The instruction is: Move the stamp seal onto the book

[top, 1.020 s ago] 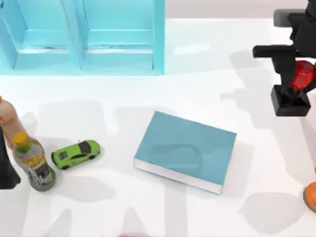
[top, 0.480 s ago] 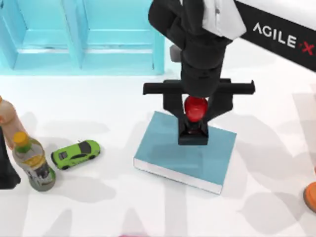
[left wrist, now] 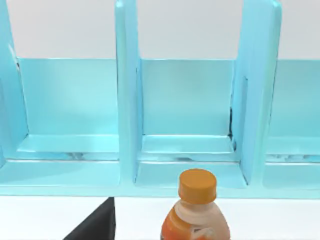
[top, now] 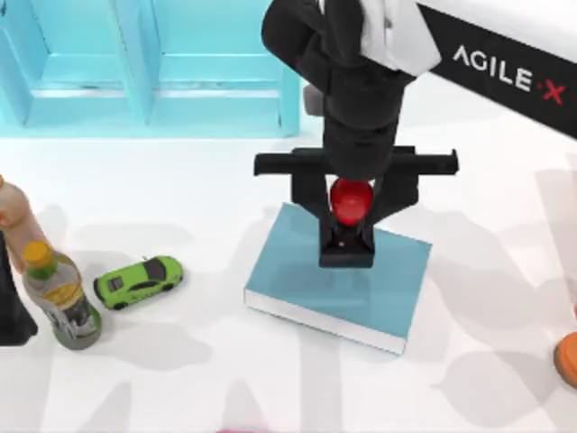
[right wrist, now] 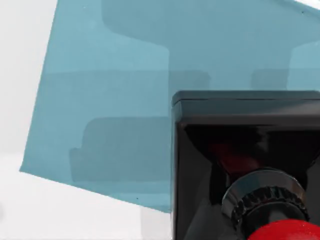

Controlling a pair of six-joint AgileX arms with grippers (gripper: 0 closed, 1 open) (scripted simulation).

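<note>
Right tool [top: 350, 215] clamped on stamp seal [top: 350, 221] by red knob, black base hanging below, so seal stayed upright for placing. Seal was over book [top: 306, 280], toward its far edge; contact with cover could not be told. Book lay flat mid-surface [top: 487, 361]. Judged: lowering remained, then release. Left arm parked at surface's left edge near orange-capped bottle [left wrist: 196, 210].

A light-blue shelf [top: 149, 68] stands along the table's [top: 180, 379] far left edge, its open bays facing the table; a green toy car [top: 139, 280] sits at the left, just beside a yellow-capped bottle [top: 61, 298]; an orange-capped bottle [left wrist: 196, 212] stands before the shelf; an orange round thing [top: 568, 358] lies at the right edge.
</note>
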